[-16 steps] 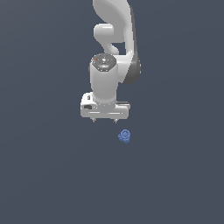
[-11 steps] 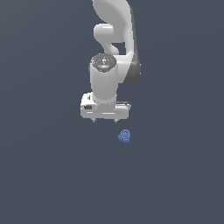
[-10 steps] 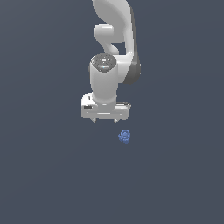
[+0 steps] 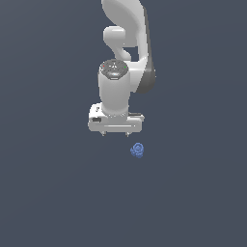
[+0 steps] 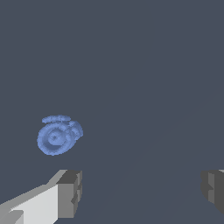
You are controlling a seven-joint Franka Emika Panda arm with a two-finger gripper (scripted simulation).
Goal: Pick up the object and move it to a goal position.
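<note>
The object (image 4: 137, 150) is a small blue knobbly chunk lying on the grey floor, just below and to the exterior view's right of my gripper (image 4: 116, 134). The white gripper hangs above the floor with its fingers wide apart and nothing between them. In the wrist view the object (image 5: 58, 134) lies beyond one fingertip (image 5: 70, 192), outside the gap of the gripper (image 5: 142, 190); the other fingertip (image 5: 213, 189) shows at the frame's edge.
The floor (image 4: 58, 193) is a plain dark grey surface with no other objects in view. The white arm (image 4: 126, 43) rises behind the gripper toward the top of the exterior view.
</note>
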